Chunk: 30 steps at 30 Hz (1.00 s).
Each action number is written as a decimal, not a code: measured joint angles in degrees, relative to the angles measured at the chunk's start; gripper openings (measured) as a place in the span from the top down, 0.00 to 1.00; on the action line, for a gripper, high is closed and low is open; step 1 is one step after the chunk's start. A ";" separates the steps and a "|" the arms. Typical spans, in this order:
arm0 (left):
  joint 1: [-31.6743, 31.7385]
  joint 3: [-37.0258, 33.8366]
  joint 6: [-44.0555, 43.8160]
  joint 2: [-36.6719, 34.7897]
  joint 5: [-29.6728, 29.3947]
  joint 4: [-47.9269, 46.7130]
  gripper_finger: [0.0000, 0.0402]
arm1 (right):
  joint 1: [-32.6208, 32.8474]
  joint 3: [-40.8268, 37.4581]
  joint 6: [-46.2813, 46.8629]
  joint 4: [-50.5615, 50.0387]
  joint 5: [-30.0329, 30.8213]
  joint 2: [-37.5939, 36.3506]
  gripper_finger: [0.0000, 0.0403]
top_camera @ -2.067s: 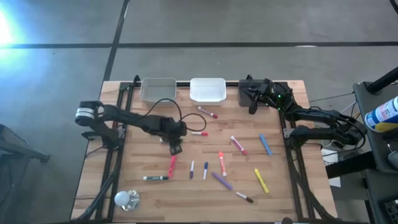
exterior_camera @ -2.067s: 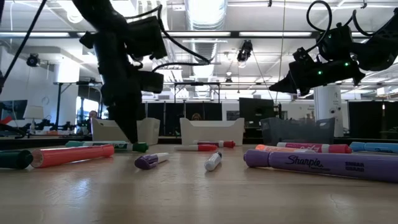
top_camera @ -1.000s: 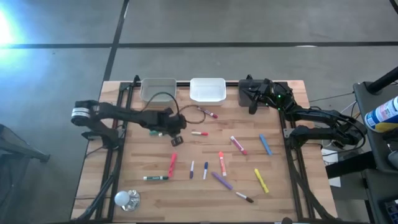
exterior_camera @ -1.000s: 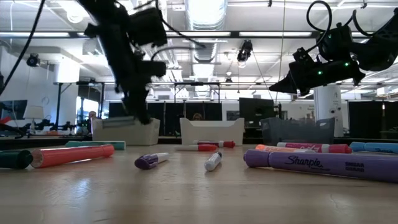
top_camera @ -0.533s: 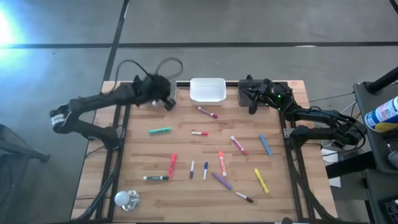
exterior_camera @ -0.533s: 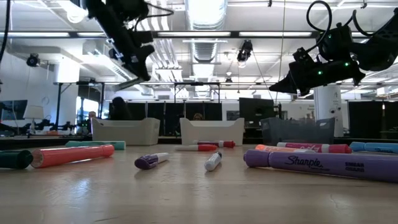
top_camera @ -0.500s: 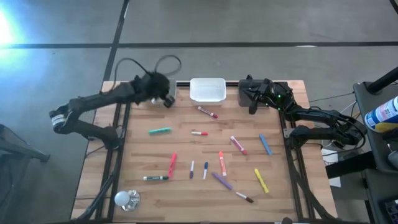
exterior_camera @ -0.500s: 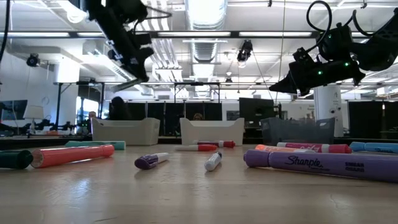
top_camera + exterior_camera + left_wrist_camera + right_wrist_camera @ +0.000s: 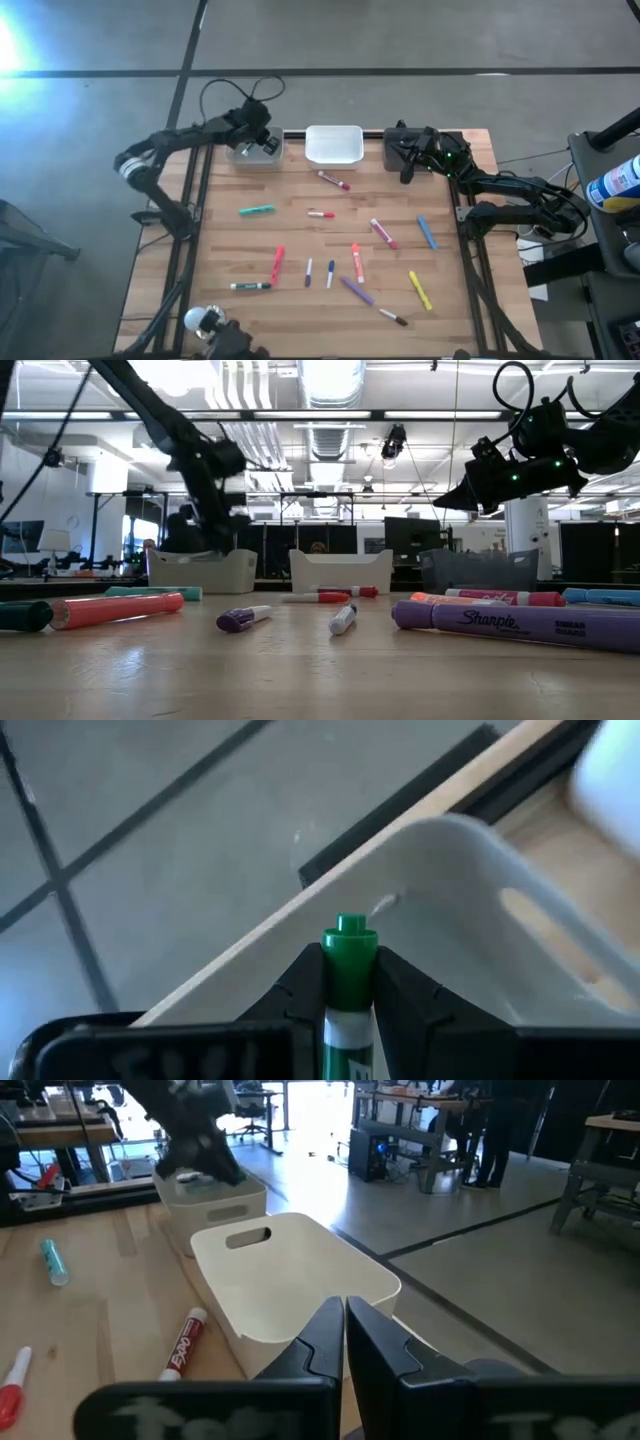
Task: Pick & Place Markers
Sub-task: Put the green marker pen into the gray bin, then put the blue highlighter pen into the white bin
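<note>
My left gripper [image 9: 266, 146] hangs over the clear bin [image 9: 240, 152] at the table's far left, shut on a marker with a green cap [image 9: 349, 952] and a white barrel. Several other markers lie flat on the wood: a teal one [image 9: 257, 210], a red one [image 9: 277, 265], a purple one [image 9: 356, 291], a yellow one [image 9: 420, 290] and more. My right gripper [image 9: 405, 168] waits shut at the far right, above the black bin [image 9: 396, 150]. My left gripper pinches the marker between its two fingers, about where the green cap meets the white barrel [image 9: 349, 1010]. The cap's end sticks out past the fingertips, so the marker lies along the fingers. The fingers slant downward, and the marker hangs clear above the clear bin [image 9: 470, 880].
A white bin [image 9: 334, 146] stands between the clear and the black one along the far edge. A white light bulb [image 9: 197, 320] lies at the near left corner, with a dark shape [image 9: 232, 345] beside it at the near edge.
My left gripper has swung from the table's middle toward the far left corner with the green-capped marker, rolling as it went, and now hangs over the clear bin. The markers on the table have not moved.
</note>
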 joint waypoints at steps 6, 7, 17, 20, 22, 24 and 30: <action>0.07 -0.04 -0.93 5.91 -1.68 0.14 0.85 | 0.01 0.00 -0.03 0.00 0.00 0.00 0.97; 0.07 -0.04 -0.94 6.57 -1.80 0.29 0.85 | 0.01 0.00 -0.03 0.00 0.00 0.02 0.97; 0.00 -0.07 -1.03 8.46 -3.33 1.72 0.75 | 0.01 0.00 -0.02 0.04 0.02 0.01 0.97; 0.00 -0.05 -1.03 8.44 -3.41 1.70 0.72 | -0.01 0.00 -0.01 0.04 0.02 0.00 0.97; -0.01 -0.03 -1.01 8.25 -3.41 1.66 0.71 | -0.01 0.00 -0.01 0.06 0.02 0.01 0.97; -0.02 -0.02 -0.62 7.54 -3.41 1.62 0.71 | -0.01 0.00 -0.01 0.05 0.02 0.02 0.97; -0.04 0.00 0.86 2.41 -3.28 0.70 0.71 | 0.01 0.00 0.04 0.07 0.02 0.00 0.97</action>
